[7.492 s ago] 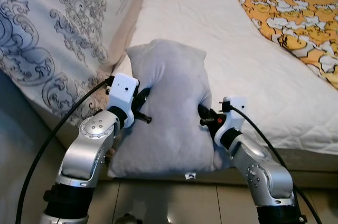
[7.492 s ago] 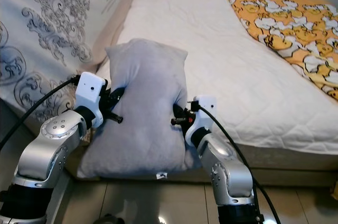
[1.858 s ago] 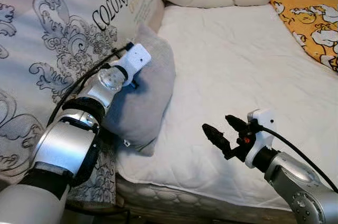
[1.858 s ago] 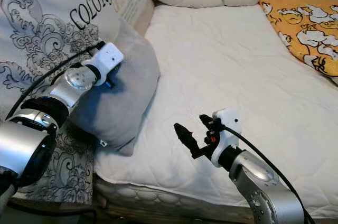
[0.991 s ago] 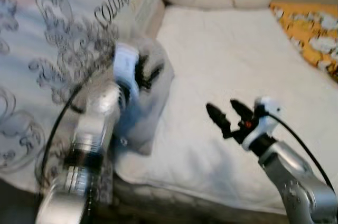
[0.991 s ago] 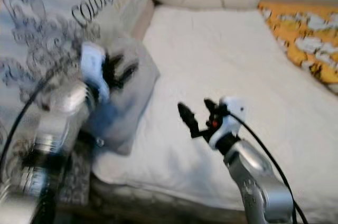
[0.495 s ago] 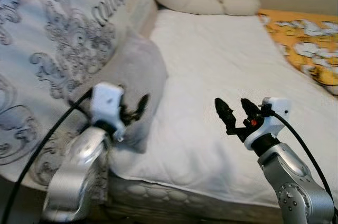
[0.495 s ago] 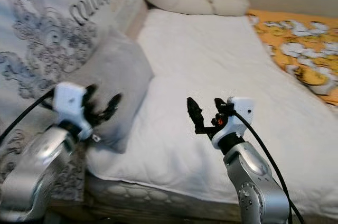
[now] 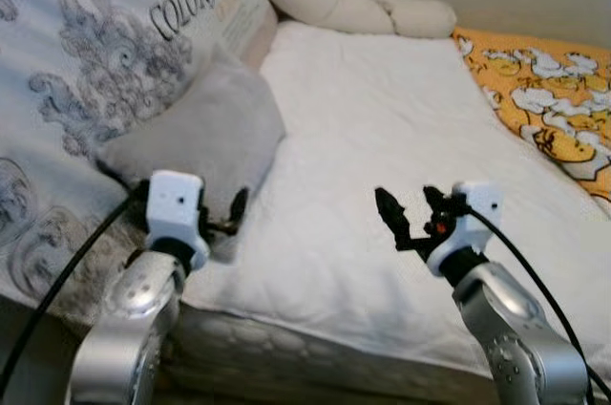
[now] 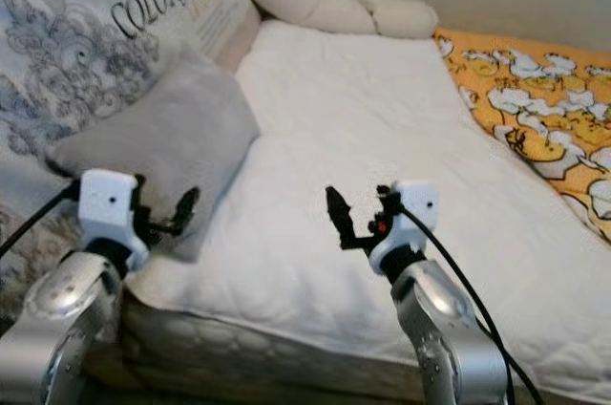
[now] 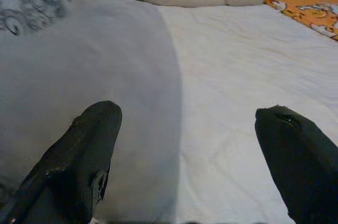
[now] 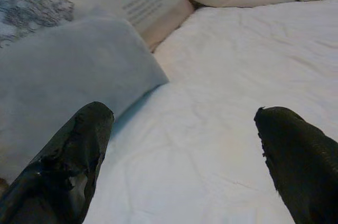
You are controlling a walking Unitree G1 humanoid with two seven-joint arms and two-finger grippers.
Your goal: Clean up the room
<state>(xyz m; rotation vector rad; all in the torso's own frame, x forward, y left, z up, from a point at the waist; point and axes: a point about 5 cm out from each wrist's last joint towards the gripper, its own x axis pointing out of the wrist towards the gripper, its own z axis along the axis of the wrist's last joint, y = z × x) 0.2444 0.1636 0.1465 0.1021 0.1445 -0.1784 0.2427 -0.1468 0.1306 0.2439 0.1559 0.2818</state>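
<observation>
A grey pillow (image 9: 205,133) lies on the white mattress (image 9: 382,118), leaning against the big patterned cushion (image 9: 115,42) on the left. My left gripper (image 9: 229,214) is open just short of the pillow's near corner, holding nothing. The left wrist view looks past its wide-apart fingertips (image 11: 95,129) at the pillow (image 11: 90,65). My right gripper (image 9: 409,204) is open over the mattress's near part, well to the right of the pillow. The right wrist view has the pillow (image 12: 68,71) ahead of its spread fingers (image 12: 87,129).
Two cream bolsters (image 9: 353,9) lie across the head of the bed. An orange blanket (image 9: 544,90) with white figures covers the right side. The mattress's front edge (image 9: 315,329) runs beneath my forearms.
Both grippers held the grey pillow at the bed's edge; now it rests against the patterned cushion. Both grippers have let go, and the left one has drawn back toward me.
</observation>
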